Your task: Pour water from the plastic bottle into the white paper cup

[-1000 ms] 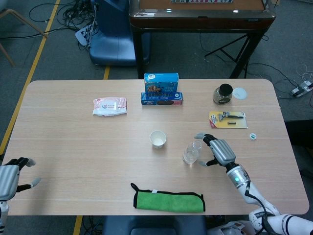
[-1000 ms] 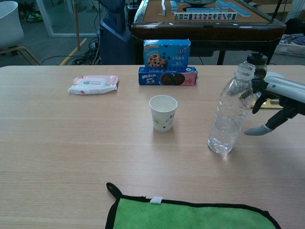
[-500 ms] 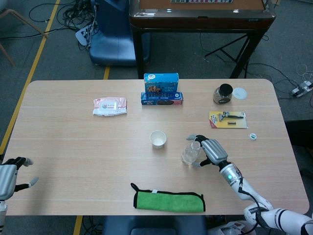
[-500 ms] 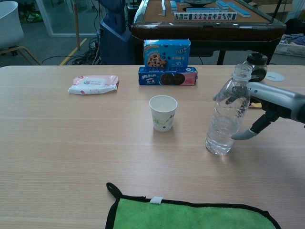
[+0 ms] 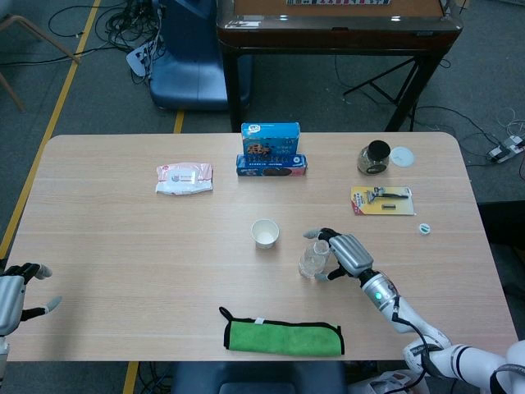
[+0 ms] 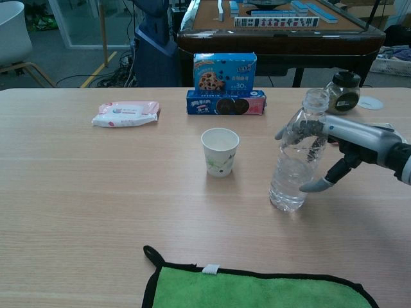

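The uncapped clear plastic bottle (image 5: 312, 256) (image 6: 292, 167) stands on the table, leaning slightly right, with water in its lower part. My right hand (image 5: 344, 253) (image 6: 340, 138) grips it from the right: fingers (image 6: 302, 128) wrap round its upper body and the thumb touches its lower side. The white paper cup (image 5: 264, 233) (image 6: 219, 151) stands upright a short way left of the bottle and looks empty. My left hand (image 5: 16, 291) hangs off the table's front left edge, fingers apart, holding nothing.
Two blue cookie boxes (image 5: 271, 150) (image 6: 225, 80) stand behind the cup, a wipes packet (image 5: 184, 177) to their left. A green cloth (image 5: 283, 336) (image 6: 257, 289) lies at the front edge. At the right are a jar (image 5: 375, 157), a razor pack (image 5: 382, 199) and a small cap (image 5: 425, 229).
My right hand closed round the bottle and moved it left toward the cup; the bottle now leans a little. The left hand hardly moved.
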